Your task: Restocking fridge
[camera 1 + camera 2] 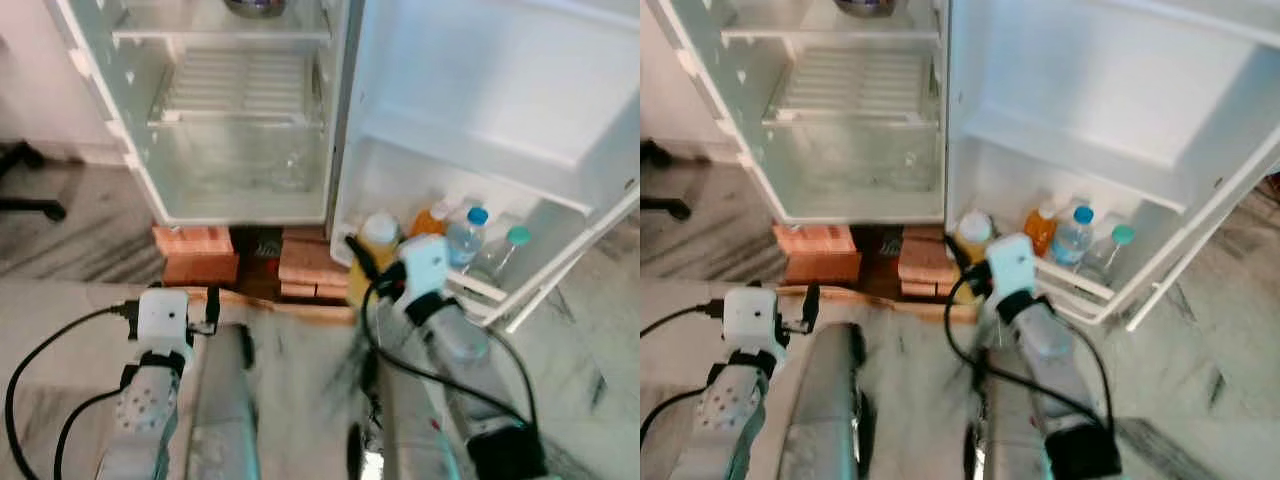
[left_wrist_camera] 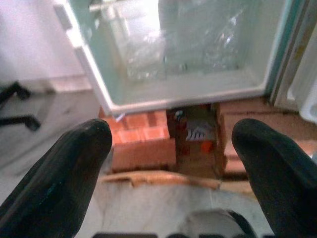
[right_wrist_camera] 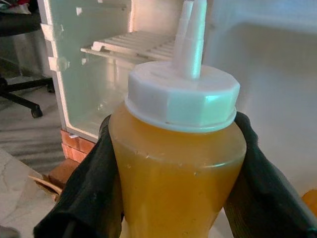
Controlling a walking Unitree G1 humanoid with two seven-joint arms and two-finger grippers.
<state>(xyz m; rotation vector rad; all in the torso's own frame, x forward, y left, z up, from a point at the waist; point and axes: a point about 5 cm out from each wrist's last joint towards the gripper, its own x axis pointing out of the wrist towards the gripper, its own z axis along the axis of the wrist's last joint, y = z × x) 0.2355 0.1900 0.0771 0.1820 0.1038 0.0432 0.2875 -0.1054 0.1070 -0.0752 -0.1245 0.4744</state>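
Observation:
The fridge (image 1: 240,110) stands open before me, its door (image 1: 480,140) swung to the right. My right gripper (image 1: 368,262) is shut on a yellow squeeze bottle (image 3: 178,168) with a white cap (image 1: 379,228), held by the door's bottom rack (image 1: 480,290). In that rack stand an orange bottle (image 1: 428,220) and two clear bottles, one blue-capped (image 1: 465,238) and one teal-capped (image 1: 503,250). My left gripper (image 2: 173,163) is open and empty, held low in front of the fridge's bottom edge, left of the right arm.
Bricks (image 1: 195,250) prop up the fridge, with a wooden strip (image 1: 290,305) on the floor in front. A black chair base (image 1: 25,185) stands at the far left. A wire shelf (image 1: 235,85) and clear crisper (image 1: 230,170) sit inside the fridge.

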